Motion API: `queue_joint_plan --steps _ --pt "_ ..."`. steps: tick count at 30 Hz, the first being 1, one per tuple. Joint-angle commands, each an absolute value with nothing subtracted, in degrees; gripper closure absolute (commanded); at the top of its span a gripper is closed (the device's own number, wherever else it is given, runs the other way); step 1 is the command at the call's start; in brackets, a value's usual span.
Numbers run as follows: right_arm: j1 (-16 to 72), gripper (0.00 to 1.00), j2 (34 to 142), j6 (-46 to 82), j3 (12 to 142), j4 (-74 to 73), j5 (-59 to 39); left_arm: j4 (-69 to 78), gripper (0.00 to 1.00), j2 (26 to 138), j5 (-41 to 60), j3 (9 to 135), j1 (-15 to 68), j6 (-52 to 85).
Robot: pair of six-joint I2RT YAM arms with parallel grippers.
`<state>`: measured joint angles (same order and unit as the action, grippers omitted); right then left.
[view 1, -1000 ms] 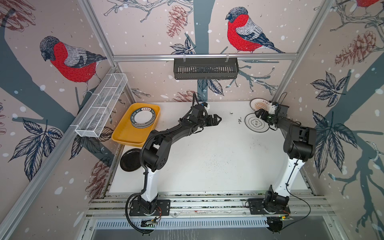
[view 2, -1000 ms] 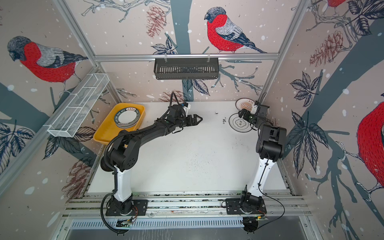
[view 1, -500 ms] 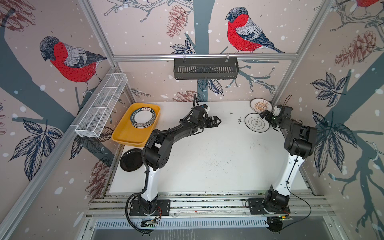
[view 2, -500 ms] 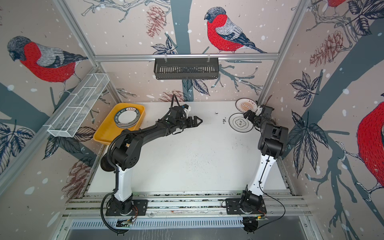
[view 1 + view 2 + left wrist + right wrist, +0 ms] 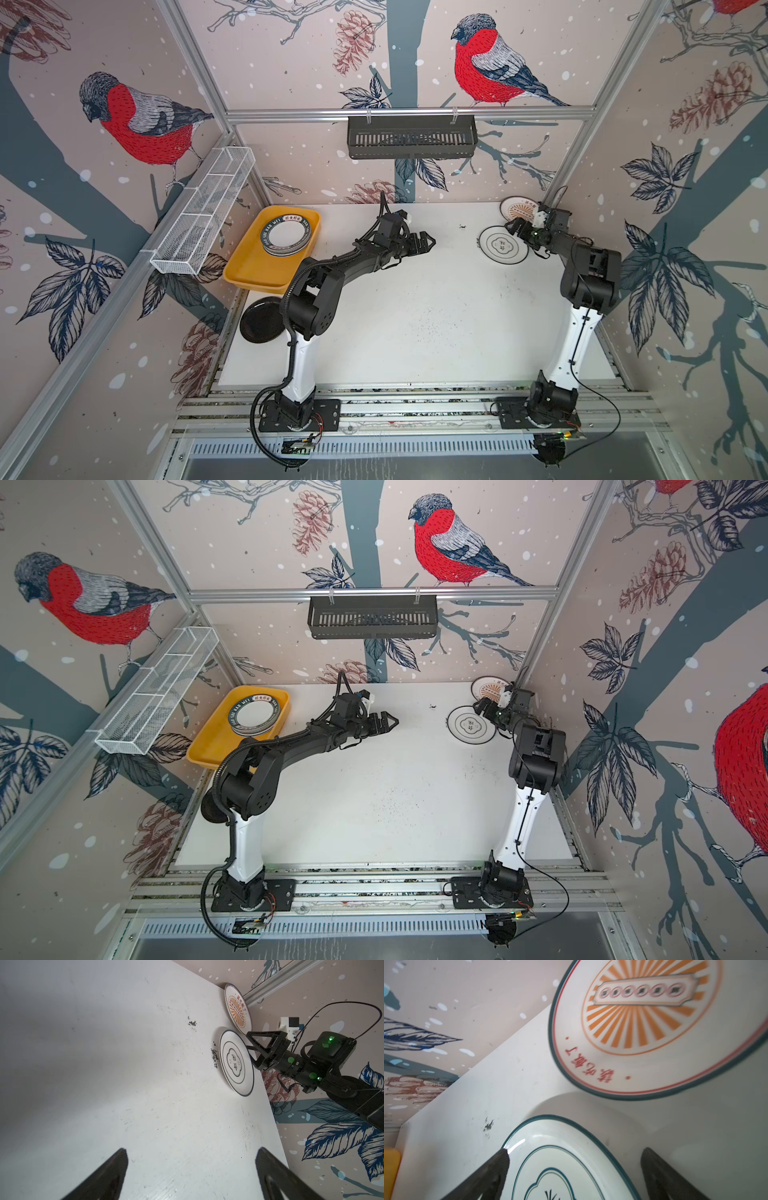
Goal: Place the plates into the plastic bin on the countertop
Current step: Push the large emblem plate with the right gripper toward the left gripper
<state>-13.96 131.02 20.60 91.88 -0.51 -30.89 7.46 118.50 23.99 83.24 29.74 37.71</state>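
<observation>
Right hand [image 5: 512, 227], spread wide, hangs over the edge of the emblem plate [image 5: 500, 246].

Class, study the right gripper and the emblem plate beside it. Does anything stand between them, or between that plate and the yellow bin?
Nothing lies between the open right gripper and the emblem plate. Across the table, though, the left gripper and its arm hang over the straight line to the yellow bin.
</observation>
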Motion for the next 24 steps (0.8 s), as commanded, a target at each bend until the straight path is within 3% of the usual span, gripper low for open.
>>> queue_joint_plan --steps 1,24 --pt "-11.3 0.0 130.0 20.7 89.7 3.7 -31.8 6.0 0.04 119.6 24.6 83.6 28.9 39.9" --pt "10.5 0.0 130.8 32.6 88.5 -6.6 -33.6 3.4 0.13 126.4 25.5 84.0 24.0 45.4"
